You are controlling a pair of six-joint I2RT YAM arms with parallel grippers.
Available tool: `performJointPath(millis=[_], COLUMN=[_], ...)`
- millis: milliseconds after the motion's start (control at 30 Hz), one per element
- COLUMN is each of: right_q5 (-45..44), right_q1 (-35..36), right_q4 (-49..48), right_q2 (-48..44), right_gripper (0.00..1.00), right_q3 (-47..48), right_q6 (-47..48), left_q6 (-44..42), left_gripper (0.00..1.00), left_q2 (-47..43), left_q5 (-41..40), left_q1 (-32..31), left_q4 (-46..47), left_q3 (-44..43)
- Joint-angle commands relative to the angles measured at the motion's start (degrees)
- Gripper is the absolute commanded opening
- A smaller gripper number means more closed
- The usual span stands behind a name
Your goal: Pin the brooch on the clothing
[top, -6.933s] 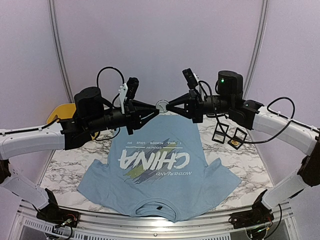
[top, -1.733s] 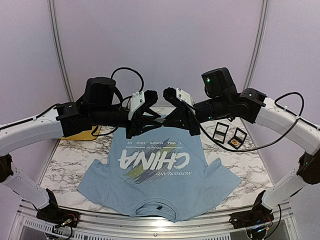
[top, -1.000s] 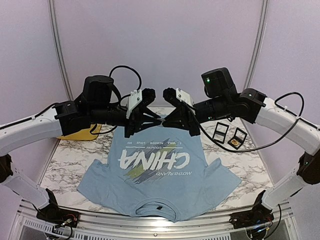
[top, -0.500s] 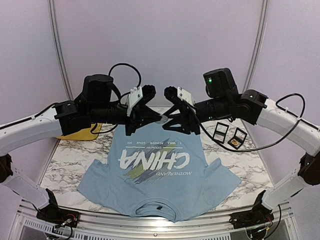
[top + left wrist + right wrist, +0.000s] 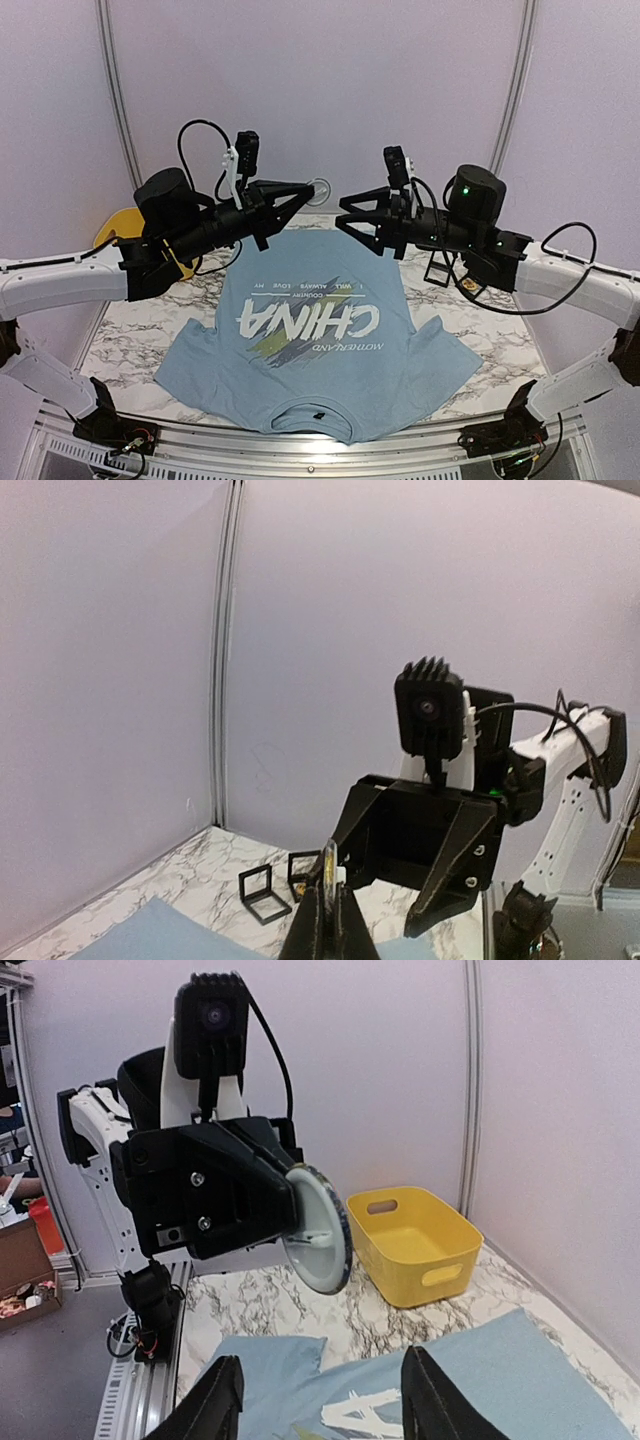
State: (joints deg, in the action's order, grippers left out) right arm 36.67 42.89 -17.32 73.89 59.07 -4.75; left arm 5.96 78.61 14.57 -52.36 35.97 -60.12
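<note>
Top external view: half a second ago the two grippers met tip to tip high over the far hem of the shirt. Now they are apart and higher. The left gripper (image 5: 303, 192) alone carries the brooch (image 5: 320, 186), and its arm has swung back toward the left. The right gripper (image 5: 347, 212) has let go and drawn back to its own side. Its jaws are spread and hold nothing. The T-shirt (image 5: 320, 330) has not shifted.

From the right wrist, the left gripper (image 5: 285, 1210) is clamped tight on the rim of the brooch (image 5: 320, 1230), a round white disc with a dark edge. The right arm's two fingers (image 5: 215, 1405) stand wide apart at the bottom of the frame. From the left wrist the brooch (image 5: 328, 870) shows edge-on between the closed tips, facing the open right gripper (image 5: 415, 840).

Count: two arms and one brooch. One light blue T-shirt lies flat on the marble table (image 5: 130, 330), collar toward the near edge and "CHINA" lettering upward. One yellow bin (image 5: 410, 1245) sits at the far left corner. Two small black frames (image 5: 262, 892) stand side by side on the far right of the table.
</note>
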Motion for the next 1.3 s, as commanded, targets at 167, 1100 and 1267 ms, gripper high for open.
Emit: performJointPath(millis=[167, 1100, 1267], right_q5=[6.51, 5.4, 5.04], right_q1=[1.46, 1.08, -0.87], right_q4=[-13.32, -7.7, 6.83], right_q2=[5.12, 5.21, 2.66], right_gripper=[0.28, 0.0, 0.0], right_q3=[4.79, 7.76, 10.51], right_q6=[-7.74, -3.99, 3.92], left_q6=[7.82, 3.76, -7.56], left_gripper=[0.0, 0.3, 0.7], left_q2=[1.66, 0.95, -3.69], left_q5=[3.35, 3.37, 0.73], left_q1=[-0.11, -0.04, 0.58], left_q4=[11.23, 8.95, -0.87], left_q3=[0.26, 1.82, 1.95])
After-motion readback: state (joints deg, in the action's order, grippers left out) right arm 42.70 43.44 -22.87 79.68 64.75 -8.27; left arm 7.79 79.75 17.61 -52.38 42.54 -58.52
